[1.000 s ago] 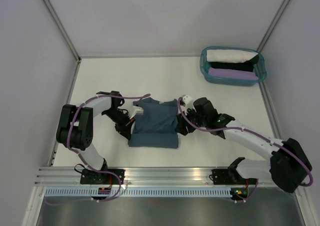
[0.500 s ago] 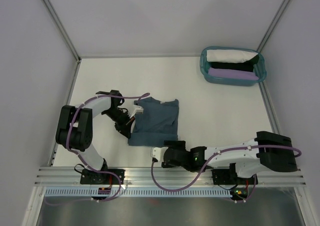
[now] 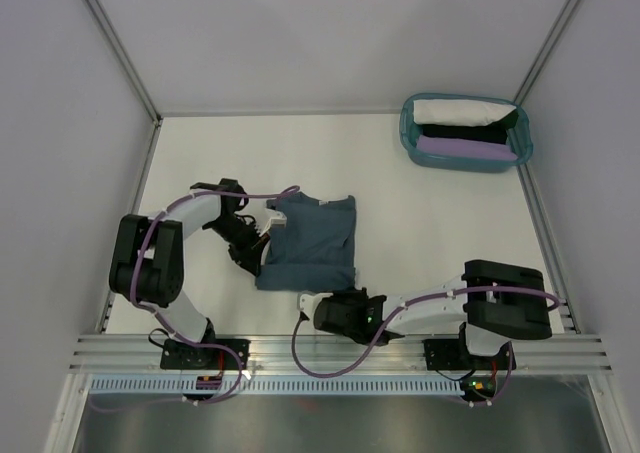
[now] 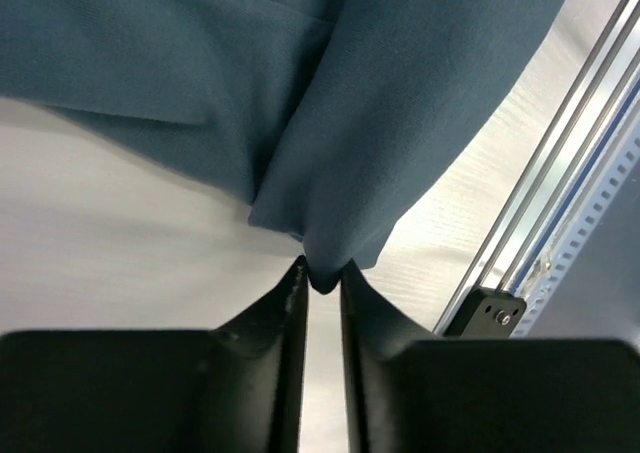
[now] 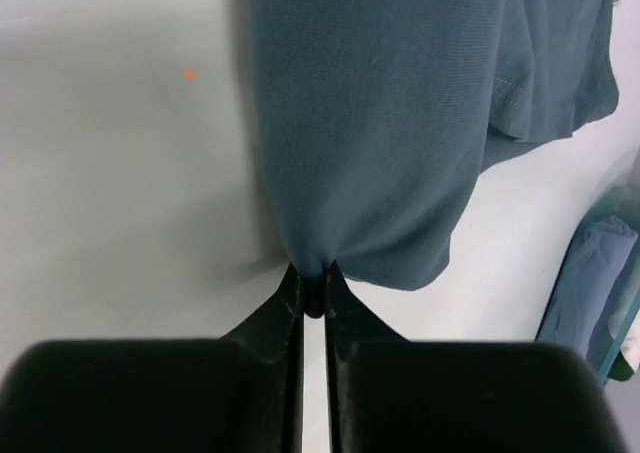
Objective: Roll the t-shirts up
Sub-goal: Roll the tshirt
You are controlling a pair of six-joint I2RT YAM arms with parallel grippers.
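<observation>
A slate-blue t-shirt lies folded into a rough square in the middle of the white table. My left gripper is at the shirt's left edge, shut on a pinch of the blue fabric; the cloth sits between the tips of the left gripper. My right gripper is low at the shirt's near edge. The wrist view shows the right gripper shut on a small fold of the blue hem. More t-shirts, white, black and lilac, lie bundled in the basket.
The teal plastic basket stands at the far right corner. Aluminium rails run along the table's near edge, close behind the right gripper, and show in the left wrist view as a rail. Grey walls enclose the table.
The right arm swung from the shirt's right side down to its near edge, and its jaws went from open to shut on the hem. The left gripper kept its hold and place.
</observation>
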